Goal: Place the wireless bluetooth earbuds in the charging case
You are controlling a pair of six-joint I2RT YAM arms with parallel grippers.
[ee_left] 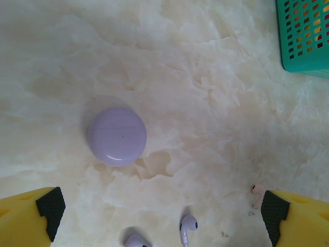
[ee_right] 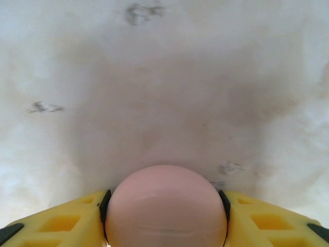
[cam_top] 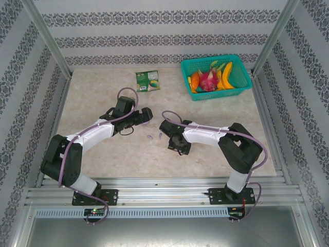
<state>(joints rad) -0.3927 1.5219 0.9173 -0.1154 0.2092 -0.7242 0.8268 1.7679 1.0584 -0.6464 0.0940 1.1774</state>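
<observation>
A closed round lavender charging case lies on the marble table in the left wrist view. Two lavender earbuds lie nearer the camera, between my left gripper's wide-open fingers. A pale pink earbud lies just beside the right fingertip. From above, the left gripper hovers just behind the lavender earbuds. My right gripper is shut on a round pale pink charging case, with a black pad against each side. That gripper is low over the table's middle.
A teal basket of toy fruit stands at the back right, and its corner shows in the left wrist view. A green snack packet lies at the back centre. Metal frame rails run along the table's sides.
</observation>
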